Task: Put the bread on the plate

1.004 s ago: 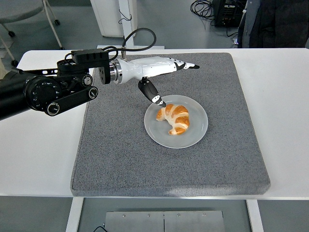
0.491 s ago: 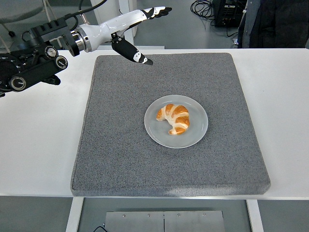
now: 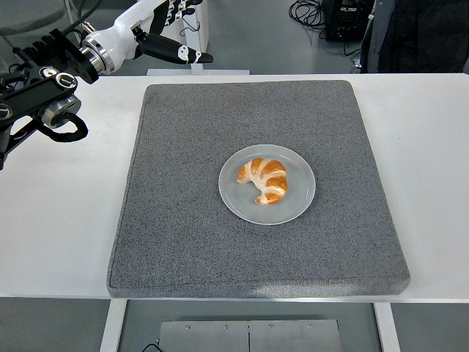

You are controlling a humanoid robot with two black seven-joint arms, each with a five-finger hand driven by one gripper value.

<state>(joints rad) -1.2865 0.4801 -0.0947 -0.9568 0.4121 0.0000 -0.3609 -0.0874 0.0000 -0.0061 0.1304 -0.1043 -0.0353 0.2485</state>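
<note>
Resting on the plate (image 3: 299, 202) at the frame's centre, the bread (image 3: 263, 180) lies atop the grey mat (image 3: 176, 213). The left hand (image 3: 157, 26) hangs at upper left, fingers spread, holding nothing.

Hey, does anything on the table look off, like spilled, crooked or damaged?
Nothing stands out. The croissant lies whole on the plate, which sits flat on the grey mat. The left hand is open, up at the far left corner.
</note>
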